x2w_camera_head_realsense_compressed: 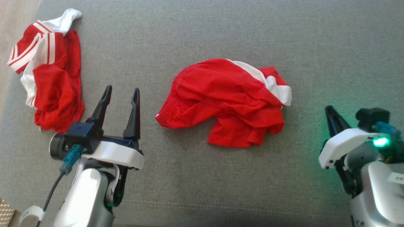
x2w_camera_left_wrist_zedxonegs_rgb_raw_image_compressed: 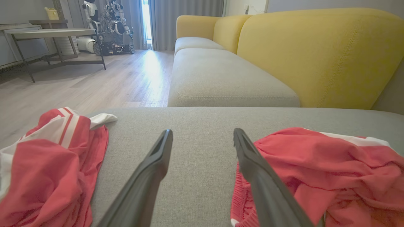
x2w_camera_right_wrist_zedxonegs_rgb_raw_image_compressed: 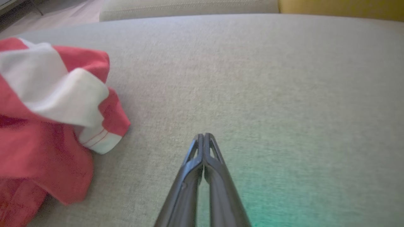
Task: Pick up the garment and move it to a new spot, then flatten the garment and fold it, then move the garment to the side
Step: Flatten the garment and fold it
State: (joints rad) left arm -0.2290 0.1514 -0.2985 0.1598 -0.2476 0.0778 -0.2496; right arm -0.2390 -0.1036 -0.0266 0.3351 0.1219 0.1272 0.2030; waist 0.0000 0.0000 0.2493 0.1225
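A crumpled red garment [x2w_camera_head_realsense_compressed: 227,101] with a white band lies in the middle of the grey cushion [x2w_camera_head_realsense_compressed: 202,31]. It also shows at the right of the left wrist view as the red garment [x2w_camera_left_wrist_zedxonegs_rgb_raw_image_compressed: 318,167] and at the left of the right wrist view as the red garment [x2w_camera_right_wrist_zedxonegs_rgb_raw_image_compressed: 47,126]. My left gripper [x2w_camera_head_realsense_compressed: 122,90] stands open just left of it, with nothing between its fingers [x2w_camera_left_wrist_zedxonegs_rgb_raw_image_compressed: 151,176]. My right gripper [x2w_camera_head_realsense_compressed: 329,109] is to the right of the garment, apart from it. It is shut on nothing over bare cushion, fingertips pressed together [x2w_camera_right_wrist_zedxonegs_rgb_raw_image_compressed: 204,136].
A second red and white garment [x2w_camera_head_realsense_compressed: 50,72] lies bunched at the cushion's far left edge, beside the wooden floor [x2w_camera_head_realsense_compressed: 12,19]. Yellow sofa backrests [x2w_camera_left_wrist_zedxonegs_rgb_raw_image_compressed: 315,53] rise beyond the cushion. A table [x2w_camera_left_wrist_zedxonegs_rgb_raw_image_compressed: 47,33] and another robot [x2w_camera_left_wrist_zedxonegs_rgb_raw_image_compressed: 107,25] stand far off across the room.
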